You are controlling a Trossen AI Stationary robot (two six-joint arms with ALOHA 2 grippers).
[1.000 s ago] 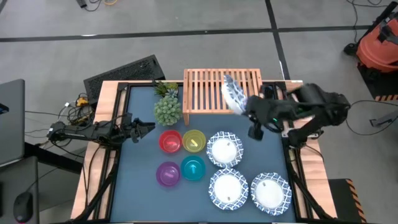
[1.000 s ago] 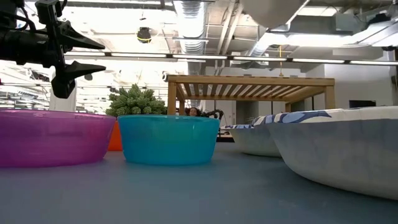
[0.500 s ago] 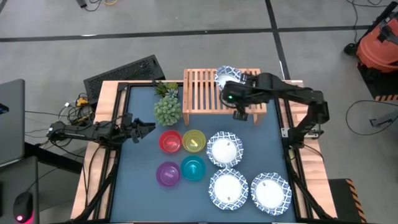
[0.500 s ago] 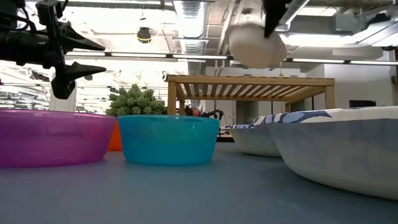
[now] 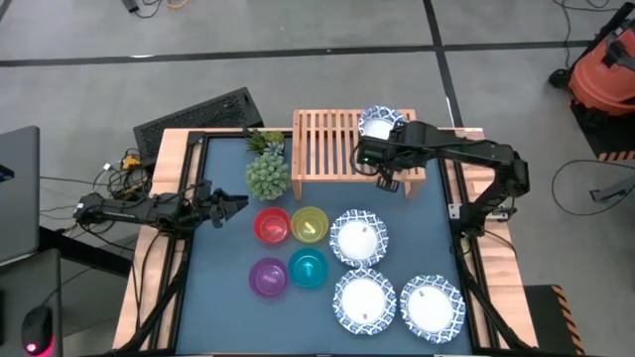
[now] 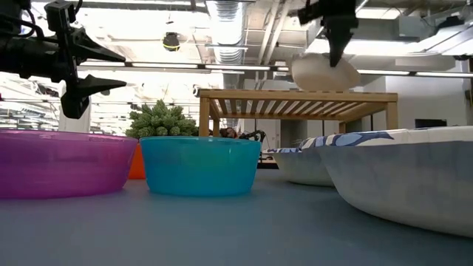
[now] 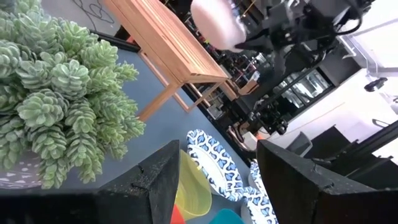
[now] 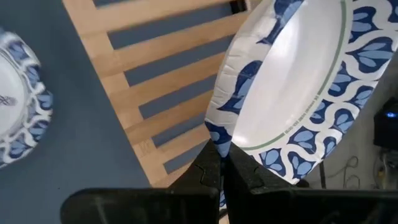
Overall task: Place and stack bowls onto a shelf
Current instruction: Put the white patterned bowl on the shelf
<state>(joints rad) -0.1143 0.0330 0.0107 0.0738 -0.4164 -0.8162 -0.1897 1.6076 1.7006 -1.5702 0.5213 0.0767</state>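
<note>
My right gripper [image 5: 381,145] is shut on a white bowl with a blue patterned rim [image 5: 378,124], over the far right part of the light-wood slatted shelf [image 5: 332,149]. In the low view the bowl [image 6: 324,72] hangs close above the shelf top [image 6: 295,96]; I cannot tell whether it touches. My left gripper [image 5: 236,203] is open and empty at the table's left, beside the green plant [image 5: 267,175]. Three more white bowls [image 5: 357,238] and the red [image 5: 272,225], yellow [image 5: 310,224], purple [image 5: 268,277] and teal [image 5: 308,268] bowls rest on the table. My right gripper pinches the bowl's rim [image 8: 219,142] on its near side, one finger inside the bowl and one outside. The fingers [image 6: 336,44] come down from above. The bowl sits nearly level, its opening up, below the fingers and over the shelf's slats.
The plant stands at the shelf's left end. The small bowls sit in a square left of the white bowls, all in front of the shelf. The shelf's left and middle slats [image 5: 322,139] are bare. Bare table lies at the near left [image 5: 213,297].
My right gripper has carried the white bowl from above the shelf's front right edge toward the table's far edge and down, close to the shelf top. The bowl has turned from tipped on edge to nearly level. The gripper has stayed shut on it.
</note>
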